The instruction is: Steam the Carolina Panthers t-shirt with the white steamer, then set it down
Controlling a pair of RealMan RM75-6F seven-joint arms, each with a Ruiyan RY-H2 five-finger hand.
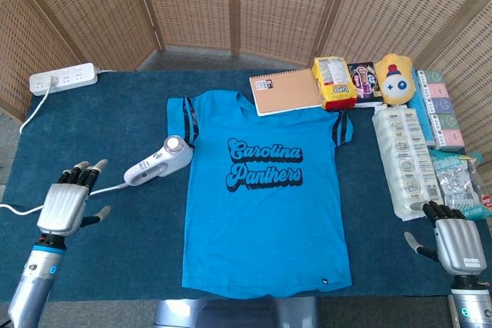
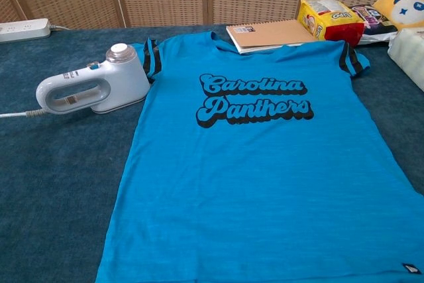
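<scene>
The blue Carolina Panthers t-shirt [image 1: 265,190] [image 2: 255,164] lies flat in the middle of the dark blue table. The white steamer [image 1: 159,161] [image 2: 93,86] stands upright on its base just left of the shirt's sleeve, its cord trailing left. In the head view my left hand [image 1: 68,203] hovers open, fingers spread, a short way left and nearer than the steamer, over the cord. My right hand [image 1: 456,242] sits open at the table's near right corner, holding nothing. Neither hand shows in the chest view.
A white power strip [image 1: 63,78] lies at the far left. A notebook [image 1: 287,91], a yellow snack bag [image 1: 333,82], a yellow plush toy [image 1: 394,78] and several packets [image 1: 406,160] line the back and right side. A wicker screen [image 1: 231,5] stands behind.
</scene>
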